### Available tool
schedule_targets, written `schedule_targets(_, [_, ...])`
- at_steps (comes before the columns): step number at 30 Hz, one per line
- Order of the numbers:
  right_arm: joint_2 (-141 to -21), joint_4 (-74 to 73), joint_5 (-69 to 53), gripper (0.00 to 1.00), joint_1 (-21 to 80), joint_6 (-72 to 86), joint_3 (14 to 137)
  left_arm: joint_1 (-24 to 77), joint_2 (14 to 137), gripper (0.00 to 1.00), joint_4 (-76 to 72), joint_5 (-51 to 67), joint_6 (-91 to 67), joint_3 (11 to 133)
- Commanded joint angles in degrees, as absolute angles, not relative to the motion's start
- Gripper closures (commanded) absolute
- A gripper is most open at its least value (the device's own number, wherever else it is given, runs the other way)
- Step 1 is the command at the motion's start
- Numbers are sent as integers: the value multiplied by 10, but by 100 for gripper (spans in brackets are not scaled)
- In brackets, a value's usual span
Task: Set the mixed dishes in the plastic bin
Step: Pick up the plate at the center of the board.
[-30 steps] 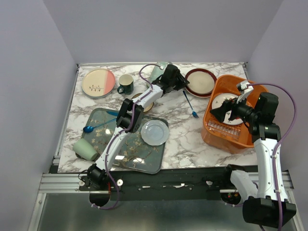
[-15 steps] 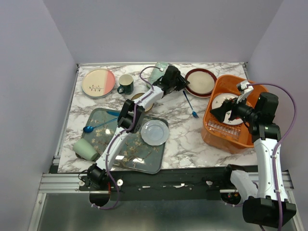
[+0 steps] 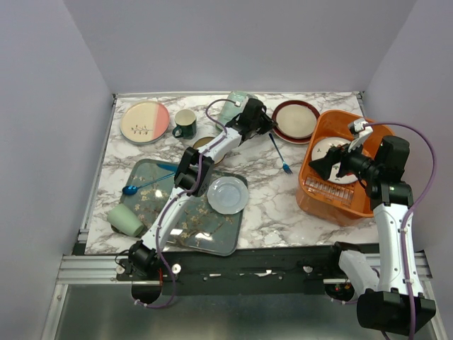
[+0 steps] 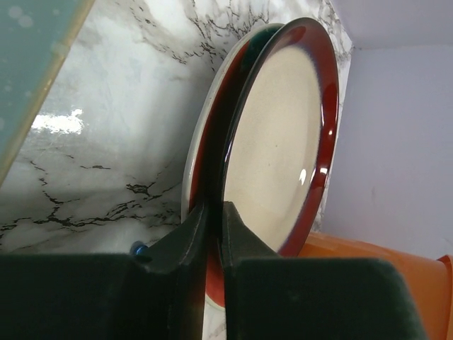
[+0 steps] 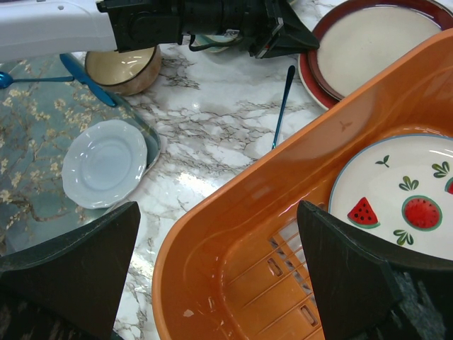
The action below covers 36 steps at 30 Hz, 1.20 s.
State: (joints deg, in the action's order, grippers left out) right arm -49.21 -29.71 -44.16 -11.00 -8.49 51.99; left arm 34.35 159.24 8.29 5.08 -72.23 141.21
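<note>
- Orange plastic bin with rounded corners (image 3: 329,205) sits at the right of the marble table, seen from above. Just to its left, toward the back, lies the red-rimmed cream round plate (image 3: 297,120). The left gripper (image 3: 271,125) meets the plate's left edge, so my guess is the carry runs rightward. The right gripper (image 3: 327,166) hangs over the bin.
- From the left wrist, the two fingers (image 4: 185,234) are drawn in tight with the plate's (image 4: 276,134) rim wedged between them. It is a pinch on the edge, and being round the plate has no long axis. The bin (image 4: 368,248) shows beyond.
- From the right wrist, the fingers (image 5: 78,262) stand spread wide, holding nothing. A white plate painted with watermelon wedges (image 5: 403,198) lies in the bin.
- No brand or lettering is readable anywhere.
</note>
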Motion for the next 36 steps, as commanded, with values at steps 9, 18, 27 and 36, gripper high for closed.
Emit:
schedule_targets(9, [-486,-289,-432,0,-120,-79,514,336,1546,100,4,74,-719,1369])
schedule_targets(18, [-484,-289,-434,0,-121,-80,513,324,1495,100,-41,98,-727,1340])
schedule_targets(27, [-484,-288,-435,0,-124,-80,513,311,1456,100,-66,115,-726,1312])
schedule_targets(36, [-484,-288,-434,0,-125,-81,512,306,1417,100,-75,123,-709,1261])
